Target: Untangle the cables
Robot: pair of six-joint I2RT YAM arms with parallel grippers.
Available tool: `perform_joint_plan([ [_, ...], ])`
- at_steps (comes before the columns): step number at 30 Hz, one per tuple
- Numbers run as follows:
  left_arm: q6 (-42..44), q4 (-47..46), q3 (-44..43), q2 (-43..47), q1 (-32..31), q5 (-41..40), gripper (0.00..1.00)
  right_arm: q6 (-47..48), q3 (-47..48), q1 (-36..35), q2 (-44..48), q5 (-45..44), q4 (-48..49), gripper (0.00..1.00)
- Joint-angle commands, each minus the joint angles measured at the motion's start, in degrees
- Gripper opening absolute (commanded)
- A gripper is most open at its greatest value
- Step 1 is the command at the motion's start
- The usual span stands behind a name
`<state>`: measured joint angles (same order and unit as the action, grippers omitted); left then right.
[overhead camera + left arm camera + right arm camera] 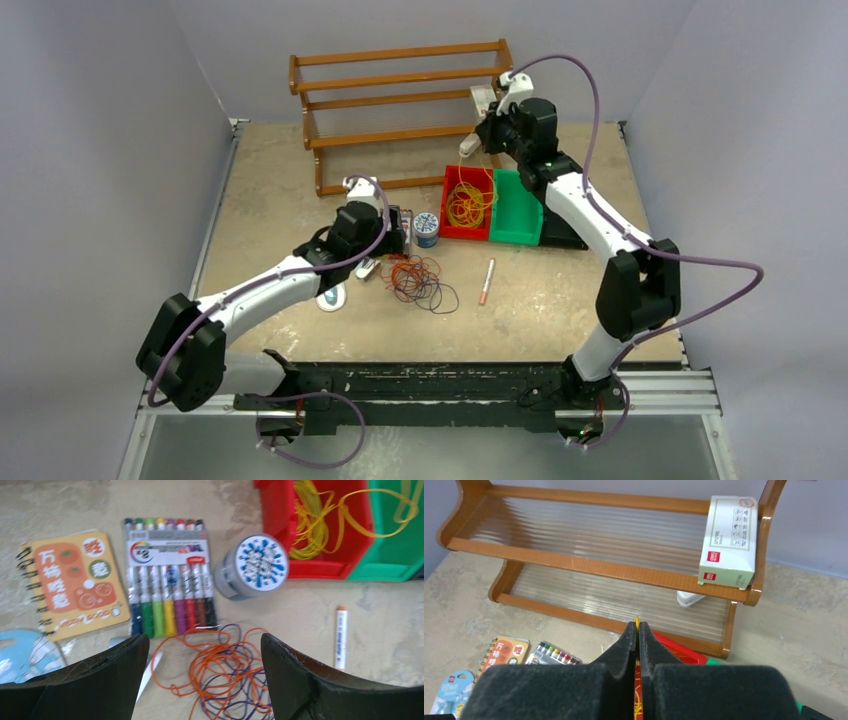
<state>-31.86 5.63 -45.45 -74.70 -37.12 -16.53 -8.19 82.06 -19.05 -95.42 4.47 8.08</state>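
Note:
A tangle of orange and dark purple cables [420,280] lies on the table in front of my left gripper [400,238]. In the left wrist view the tangle [230,672] sits between and just beyond my open, empty left gripper [205,642]. A bundle of yellow cables [466,205] lies in the red bin [451,228]; it also shows in the left wrist view [307,525]. My right gripper [492,138] is above the bin's far end, near the rack. In the right wrist view it [637,626] is shut on a yellow cable [637,620] that hangs down toward the bin.
A wooden rack [400,90] stands at the back with a white box [729,540] on its shelf. A green bin [515,210] adjoins the red one. A marker set [167,585], notebook [75,585], round tin [255,565] and loose marker [340,635] lie round the tangle.

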Motion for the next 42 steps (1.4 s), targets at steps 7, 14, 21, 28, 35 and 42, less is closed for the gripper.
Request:
perform_joint_plan([
  [7,3.6,-21.2,-4.8,-5.0,0.2,13.1,0.83,-4.5,-0.3,1.7,-3.0,10.8,7.4,0.0],
  [14,2.6,-24.7,-6.5,-8.5,0.2,14.4,0.82,-5.3,-0.5,1.7,-5.5,12.3,6.6,0.0],
  [21,2.3,-24.6,-6.1,-9.1,0.2,14.1,0.81,-4.3,-5.6,1.7,-6.4,4.5,8.4,0.0],
  [28,2.2,-23.7,-6.3,-9.6,0.3,13.7,0.8,-2.9,-8.9,1.7,-8.6,0.7,10.2,0.0],
  [35,1.9,-22.5,-6.0,-9.4,0.3,12.6,0.79,-2.8,-8.6,1.6,-11.4,-2.2,9.1,0.0],
  [42,1.8,-21.5,-6.0,-9.6,0.2,11.8,0.79,-1.7,-8.1,1.1,-12.6,-5.1,7.5,0.0],
])
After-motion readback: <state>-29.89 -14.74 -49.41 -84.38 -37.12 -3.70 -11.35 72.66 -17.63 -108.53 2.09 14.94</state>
